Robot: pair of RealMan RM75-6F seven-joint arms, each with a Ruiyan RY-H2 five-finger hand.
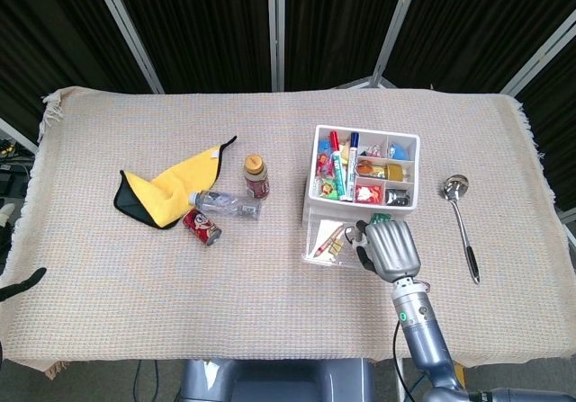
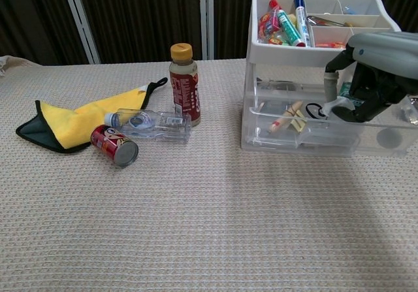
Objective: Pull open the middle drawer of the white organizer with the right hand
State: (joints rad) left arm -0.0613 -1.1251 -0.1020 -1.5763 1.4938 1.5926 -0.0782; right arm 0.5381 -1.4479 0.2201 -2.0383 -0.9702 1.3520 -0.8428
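Observation:
The white organizer stands right of the table's middle, its top tray full of pens and small items. A clear drawer sticks out of its front, holding a clothespin, a black ring and small bits. My right hand lies palm down over the drawer's right part. In the chest view the right hand reaches its fingers down inside the clear drawer, below the organizer tray. Of my left hand only a dark tip shows at the left edge.
A brown bottle stands left of the organizer, with a clear bottle lying down, a red can and a yellow cloth beside it. A metal ladle lies to the organizer's right.

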